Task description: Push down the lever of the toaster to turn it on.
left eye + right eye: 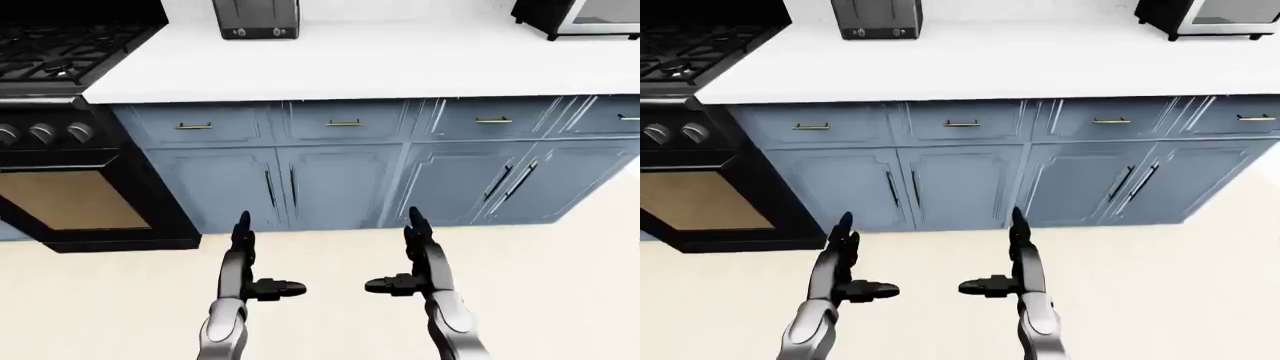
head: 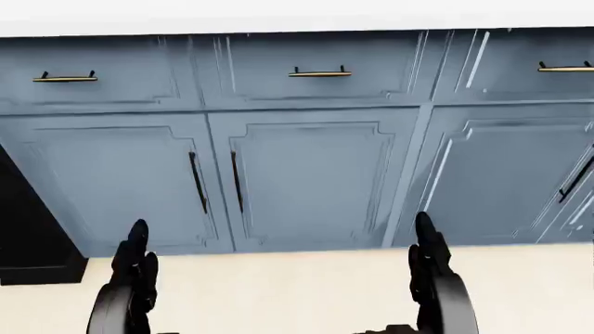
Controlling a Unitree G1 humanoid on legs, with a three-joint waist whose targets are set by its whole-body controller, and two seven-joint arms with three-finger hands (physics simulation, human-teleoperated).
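A dark grey toaster [image 1: 257,18] stands on the white counter [image 1: 380,64] at the top of the left-eye view, left of centre; only its lower part shows, with small knobs along its base, and I cannot make out its lever. My left hand [image 1: 245,259] and right hand [image 1: 415,255] are held low over the floor, far below the counter and the toaster. Both hands are open and empty, fingers pointing up and thumbs turned toward each other.
Blue cabinets [image 1: 340,180] with drawers and dark door handles run under the counter. A black stove [image 1: 60,135] with knobs and an oven door stands at the left. A black microwave [image 1: 580,16] sits on the counter at the top right. Beige floor [image 1: 560,285] lies below.
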